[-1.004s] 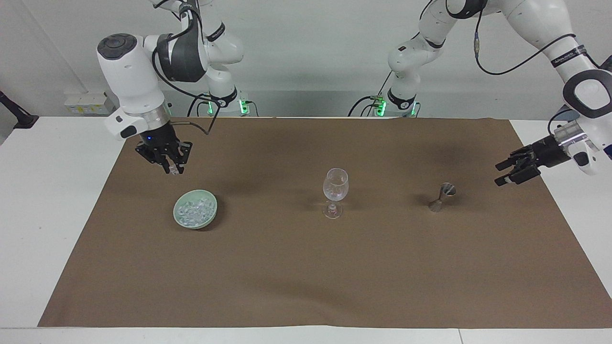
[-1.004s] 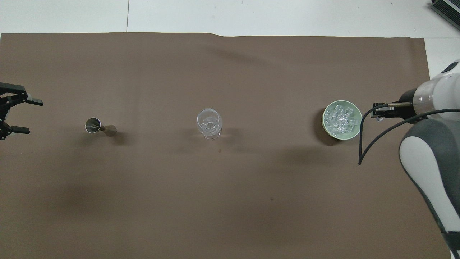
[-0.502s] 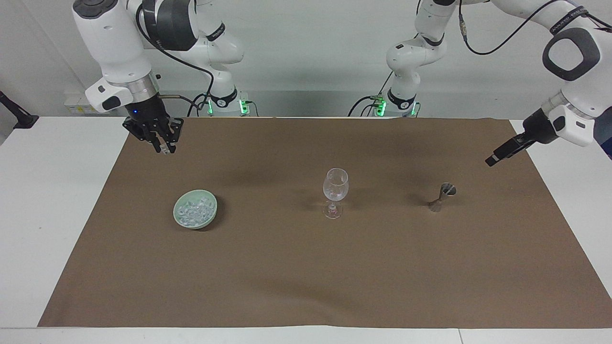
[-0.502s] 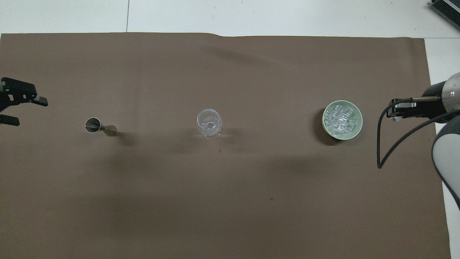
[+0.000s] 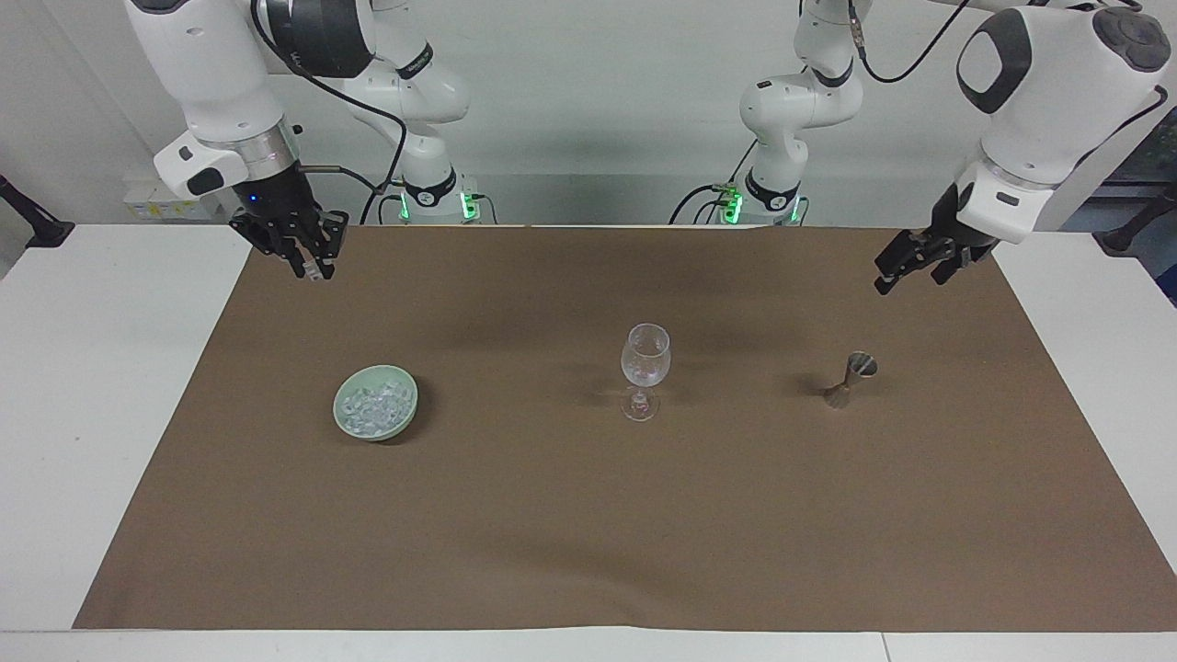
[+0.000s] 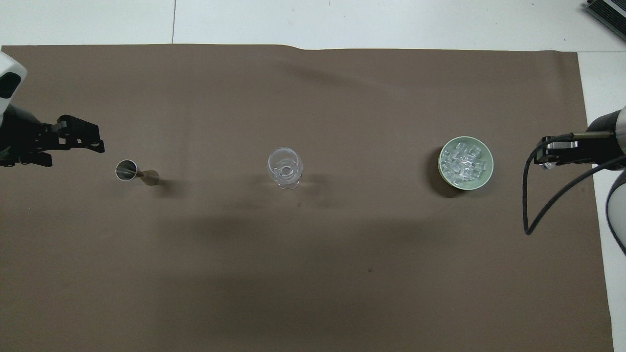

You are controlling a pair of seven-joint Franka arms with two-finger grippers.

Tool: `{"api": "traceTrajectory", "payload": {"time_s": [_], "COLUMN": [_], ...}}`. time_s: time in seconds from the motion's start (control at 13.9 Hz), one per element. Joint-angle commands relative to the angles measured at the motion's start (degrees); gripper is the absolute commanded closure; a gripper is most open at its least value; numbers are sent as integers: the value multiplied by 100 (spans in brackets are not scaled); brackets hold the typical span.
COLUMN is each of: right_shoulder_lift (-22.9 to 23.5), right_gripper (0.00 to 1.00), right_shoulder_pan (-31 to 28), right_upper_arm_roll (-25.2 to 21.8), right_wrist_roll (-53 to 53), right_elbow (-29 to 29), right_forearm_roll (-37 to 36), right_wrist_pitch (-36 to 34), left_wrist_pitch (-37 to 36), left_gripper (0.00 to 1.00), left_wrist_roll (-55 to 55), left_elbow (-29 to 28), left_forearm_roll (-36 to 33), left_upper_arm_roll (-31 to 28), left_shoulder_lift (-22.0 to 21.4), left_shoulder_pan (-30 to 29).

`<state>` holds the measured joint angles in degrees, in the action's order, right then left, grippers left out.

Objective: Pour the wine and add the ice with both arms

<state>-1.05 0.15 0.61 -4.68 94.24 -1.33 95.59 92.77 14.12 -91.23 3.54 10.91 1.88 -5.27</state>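
A clear stemmed glass (image 5: 645, 363) stands mid-mat, empty; it also shows in the overhead view (image 6: 284, 168). A pale green bowl (image 5: 342, 411) of ice (image 5: 372, 403) sits toward the right arm's end, also seen from overhead (image 6: 489, 161), ice (image 6: 463, 161). A small metal jigger (image 5: 851, 377) (image 6: 136, 172) stands toward the left arm's end. My right gripper (image 5: 313, 267) (image 6: 545, 159) is raised over the mat's edge, apart from the bowl. My left gripper (image 5: 906, 276) (image 6: 73, 151) is open and empty, raised over the mat beside the jigger.
A brown mat (image 5: 588, 533) (image 6: 313, 274) covers most of the white table (image 5: 101, 386). A black cable (image 6: 530, 215) loops down from the right wrist.
My right gripper has risen from just above the bowl and drawn back toward its base. My left gripper has risen and swung in over the mat. Glass, bowl and jigger have not moved.
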Motion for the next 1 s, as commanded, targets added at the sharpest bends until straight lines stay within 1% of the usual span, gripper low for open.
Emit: {"api": "traceTrajectory", "payload": {"time_s": [0.0,0.07,0.14,0.29,0.57,0.79,0.93], "right_shoulder_lift": [79,114,131,149,149,254,298], "right_gripper": [100,100,100,100,100,100,100], "right_shoulder_pan": [20,29,38,29,231,591,889], "right_upper_arm_roll": [105,184,263,316,325,325,325], "right_wrist_roll": [-287,-427,-525,-578,-596,-744,-1174], "right_elbow": [-177,-317,-327,-336,-336,-344,-344], "right_forearm_roll": [28,45,54,80,160,125,107], "right_wrist_pitch": [-128,-128,-120,-128,-128,-120,-76], "left_wrist_pitch": [-57,-66,-83,-188,-566,-715,-716], "left_gripper": [0,0,0,0,0,0,0], "left_wrist_roll": [-312,-784,-1136,-1499,-1500,-1509,-1492], "left_elbow": [-167,-167,-167,-167,-106,-106,-175], "left_forearm_roll": [-161,-161,-161,-161,-161,-257,-328], "left_upper_arm_roll": [-72,-72,-80,-80,-80,-89,-72], "left_shoulder_lift": [-267,-329,-355,-452,-637,-637,-680], "left_shoulder_pan": [210,245,237,228,246,246,237]}}
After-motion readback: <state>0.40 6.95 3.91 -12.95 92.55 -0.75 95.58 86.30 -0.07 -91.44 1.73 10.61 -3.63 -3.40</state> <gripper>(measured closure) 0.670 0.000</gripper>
